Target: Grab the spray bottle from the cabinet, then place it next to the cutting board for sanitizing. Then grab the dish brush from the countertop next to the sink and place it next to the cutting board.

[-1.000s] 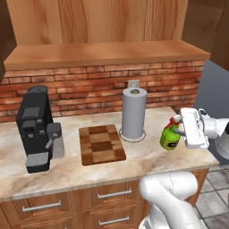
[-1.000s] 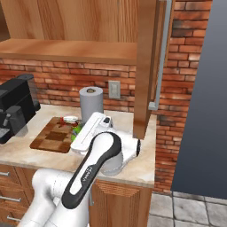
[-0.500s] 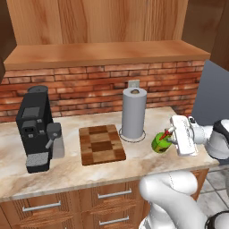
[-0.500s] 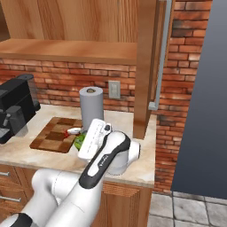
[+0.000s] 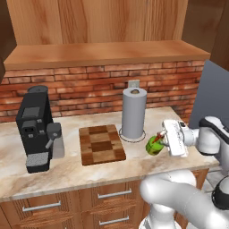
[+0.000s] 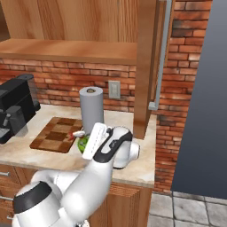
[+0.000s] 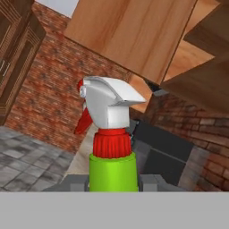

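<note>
Jaws clamped on spray bottle (image 5: 154, 145), tipped sideways above countertop (image 5: 89, 172), right of cutting board (image 5: 101, 144).

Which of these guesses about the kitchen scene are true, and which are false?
1. The gripper is holding the spray bottle. True.
2. The spray bottle stands on the cutting board. False: it is tipped over in the gripper, to the right of the board in the left base view, past the paper towel roll.
3. The paper towel roll stands upright on the countertop. True.
4. The coffee machine sits between the cutting board and the paper towel roll. False: it is on the board's far side, away from the roll.
5. The spray bottle's body is blue. False: it is lime green, with a white trigger head.
</note>
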Robot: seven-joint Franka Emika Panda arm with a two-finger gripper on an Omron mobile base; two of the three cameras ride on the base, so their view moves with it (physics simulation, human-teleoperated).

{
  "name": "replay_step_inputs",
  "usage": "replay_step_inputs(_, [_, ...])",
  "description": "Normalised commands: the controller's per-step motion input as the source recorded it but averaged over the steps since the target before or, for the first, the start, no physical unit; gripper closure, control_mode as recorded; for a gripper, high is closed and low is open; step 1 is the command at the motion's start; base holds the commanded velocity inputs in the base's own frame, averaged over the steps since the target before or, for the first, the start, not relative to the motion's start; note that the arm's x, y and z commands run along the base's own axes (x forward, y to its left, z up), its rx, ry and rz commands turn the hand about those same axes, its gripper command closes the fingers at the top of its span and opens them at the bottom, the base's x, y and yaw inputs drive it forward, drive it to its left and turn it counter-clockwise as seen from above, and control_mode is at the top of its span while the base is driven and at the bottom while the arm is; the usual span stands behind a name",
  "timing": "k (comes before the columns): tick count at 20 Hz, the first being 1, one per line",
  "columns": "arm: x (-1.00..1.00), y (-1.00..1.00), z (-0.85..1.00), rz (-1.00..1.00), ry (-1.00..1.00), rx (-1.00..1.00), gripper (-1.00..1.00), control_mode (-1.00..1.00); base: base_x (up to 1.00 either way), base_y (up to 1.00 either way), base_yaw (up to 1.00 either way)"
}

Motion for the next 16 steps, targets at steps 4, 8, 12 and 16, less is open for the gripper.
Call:
replay_step_inputs(4, [0.33,0.0,-0.39,0.0,0.0,0.0,1.0,-1.0,0.0,0.0,0.0])
replay_step_inputs(8, [0.3,0.0,-0.38,0.0,0.0,0.0,1.0,-1.0,0.0,0.0,0.0])
replay_step_inputs(12, [0.36,0.0,-0.4,0.0,0.0,0.0,1.0,-1.0,0.0,0.0,0.0])
replay_step_inputs(16, [0.44,0.0,-0.44,0.0,0.03,0.0,1.0,-1.0,0.0,0.0,0.0])
